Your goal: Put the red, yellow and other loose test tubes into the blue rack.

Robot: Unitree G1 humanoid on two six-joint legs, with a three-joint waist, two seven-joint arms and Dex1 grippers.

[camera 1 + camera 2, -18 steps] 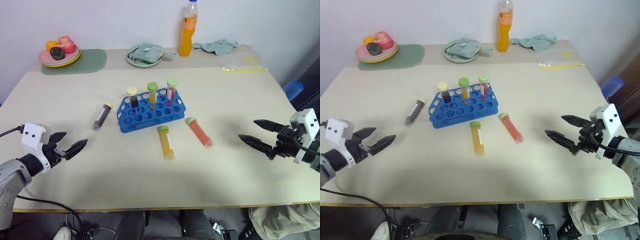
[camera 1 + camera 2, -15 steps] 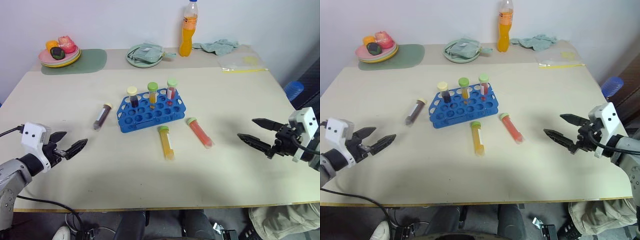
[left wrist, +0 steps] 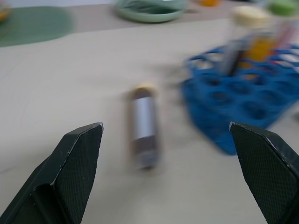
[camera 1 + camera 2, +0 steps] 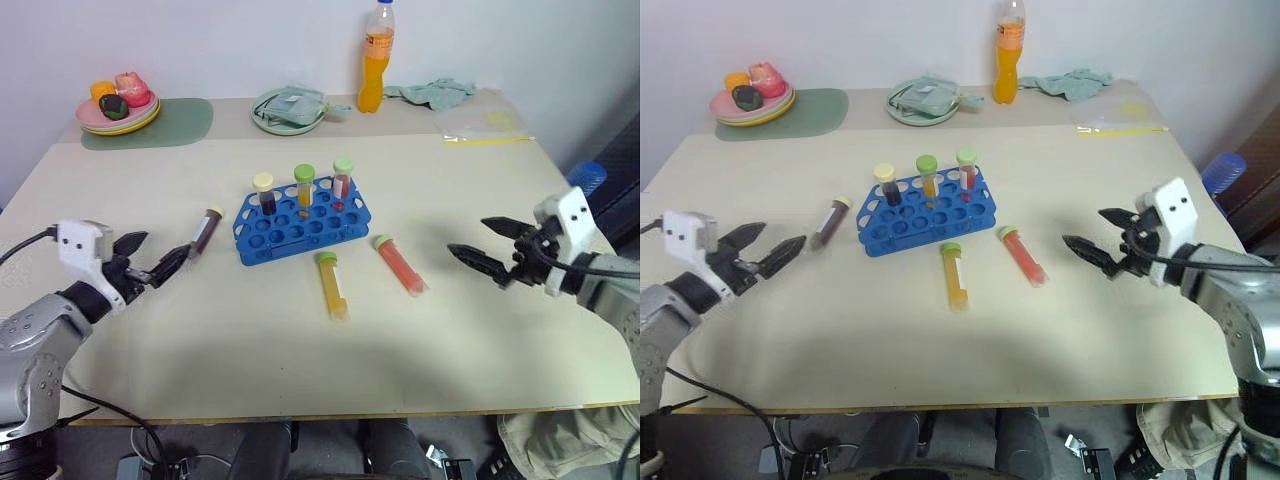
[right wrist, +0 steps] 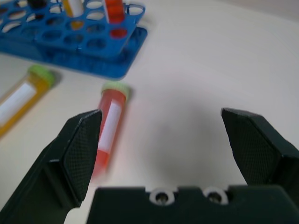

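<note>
Rack (image 4: 303, 220) of blue plastic stood near the middle of the desk (image 4: 250, 340) in the left eye view, with three tubes upright in its far row: a dark one (image 4: 265, 194), a yellow one (image 4: 304, 186) and a red one (image 4: 342, 180). Three tubes lay loose: a dark tube (image 4: 204, 231) just left of the rack, a yellow tube (image 4: 332, 284) in front of it, and a red tube (image 4: 399, 263) beside that, to the right. The left gripper (image 4: 160, 266) hung near the dark tube's near end, jaws apart and empty; the right gripper (image 4: 483, 254) was off to the right of the red tube, jaws apart and empty too. In the right eye view the same layout held, with the left gripper (image 4: 770, 248) just short of the dark tube (image 4: 828, 221) and the right gripper (image 4: 1095, 242) apart from the red tube (image 4: 1023, 256). In the left wrist view the dark tube (image 3: 143, 125) lay ahead between the two spread fingers (image 3: 77, 154), with the rack (image 3: 243, 105) beyond it to one side. In the right wrist view the red tube (image 5: 110, 125) lay ahead, close to one finger (image 5: 79, 144), not centred. The step looked like the reach towards two loose tubes, none grasped yet. Next, each gripper would probably need to come down over its tube, with the right one shifting to centre the red tube, and close across the body before lifting and turning it upright for a free hole.
</note>
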